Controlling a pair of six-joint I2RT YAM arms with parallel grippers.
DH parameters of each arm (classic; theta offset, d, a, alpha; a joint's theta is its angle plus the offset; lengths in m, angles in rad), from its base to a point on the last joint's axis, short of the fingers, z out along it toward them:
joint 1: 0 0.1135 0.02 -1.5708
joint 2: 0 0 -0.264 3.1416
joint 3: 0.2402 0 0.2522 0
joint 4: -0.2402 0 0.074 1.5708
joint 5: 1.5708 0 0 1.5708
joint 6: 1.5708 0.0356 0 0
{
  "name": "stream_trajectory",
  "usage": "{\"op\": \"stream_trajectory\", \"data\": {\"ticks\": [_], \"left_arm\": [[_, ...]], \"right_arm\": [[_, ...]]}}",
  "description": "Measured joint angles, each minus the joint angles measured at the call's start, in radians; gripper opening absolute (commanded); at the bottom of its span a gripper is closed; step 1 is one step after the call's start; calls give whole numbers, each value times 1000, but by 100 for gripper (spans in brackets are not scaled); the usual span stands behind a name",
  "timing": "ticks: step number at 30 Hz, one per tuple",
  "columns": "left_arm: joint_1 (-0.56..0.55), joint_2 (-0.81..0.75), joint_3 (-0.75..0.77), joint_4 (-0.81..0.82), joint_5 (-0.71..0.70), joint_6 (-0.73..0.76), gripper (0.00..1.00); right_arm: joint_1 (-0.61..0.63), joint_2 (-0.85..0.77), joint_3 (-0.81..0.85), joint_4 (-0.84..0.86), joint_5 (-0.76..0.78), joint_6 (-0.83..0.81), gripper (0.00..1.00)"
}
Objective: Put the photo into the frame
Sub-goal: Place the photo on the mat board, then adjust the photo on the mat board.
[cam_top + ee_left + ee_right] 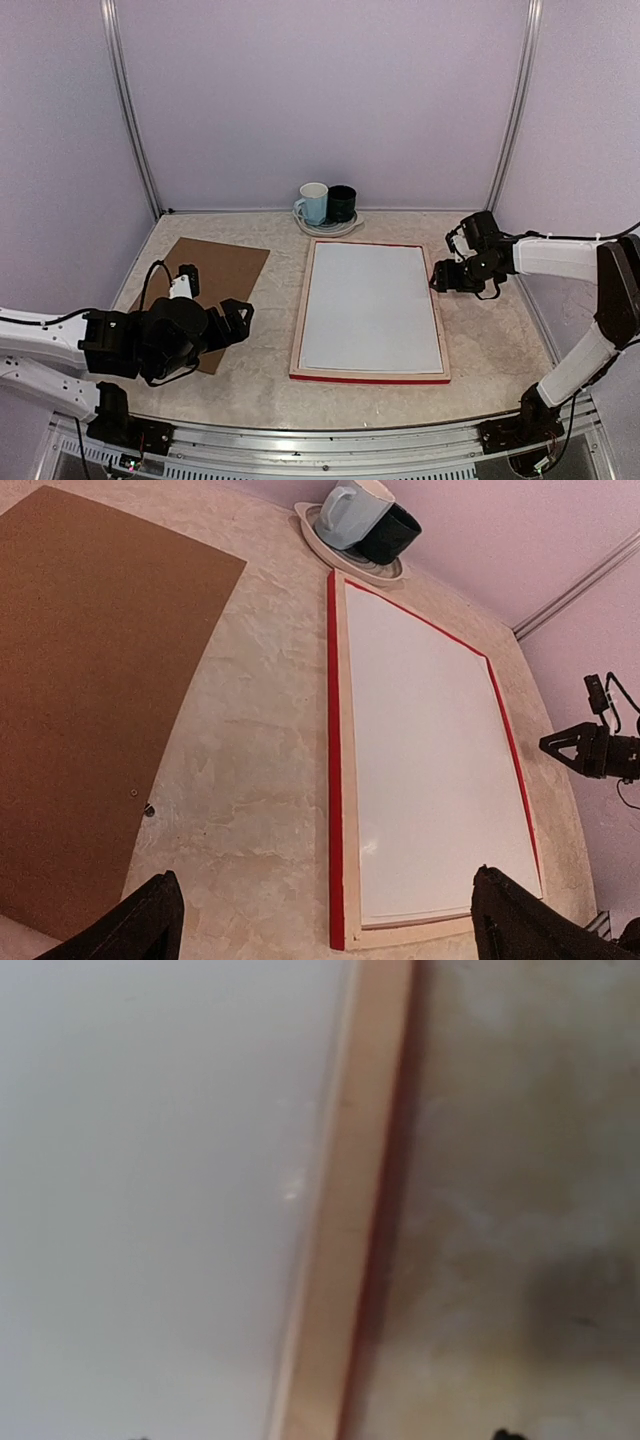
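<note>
The frame (370,376) lies face down in the middle of the table, its pale wood back up and red showing along the edges. The photo (370,305) lies inside it with its plain white back up. My left gripper (238,322) is open and empty, well above the table left of the frame. In the left wrist view the frame and the photo (430,760) lie beyond its gripper. My right gripper (440,276) is open and empty, just above the frame's right rail (345,1260), beside the photo (150,1160).
A brown backing board (215,270) lies flat at the left, partly under my left arm, and also shows in the left wrist view (80,680). A pale blue mug (314,203) and a black mug (342,203) stand on a plate (330,229) behind the frame. Walls enclose the table.
</note>
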Motion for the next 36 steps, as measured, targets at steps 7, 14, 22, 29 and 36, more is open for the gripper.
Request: {"op": "stream_trajectory", "data": {"ticks": [7, 14, 22, 29, 36], "left_arm": [[108, 134, 16, 86, 131, 138, 99], [148, 339, 147, 141, 180, 300, 99], [212, 528, 252, 222, 278, 422, 99], [240, 651, 309, 257, 352, 477, 96], [264, 692, 321, 304, 413, 499, 89]], "right_arm": [[6, 11, -18, 12, 73, 13, 81], [56, -76, -124, 4, 129, 56, 87], [159, -172, -248, -14, 184, 167, 99], [286, -188, -262, -60, 252, 287, 99], [341, -232, -292, -136, 319, 422, 99]]}}
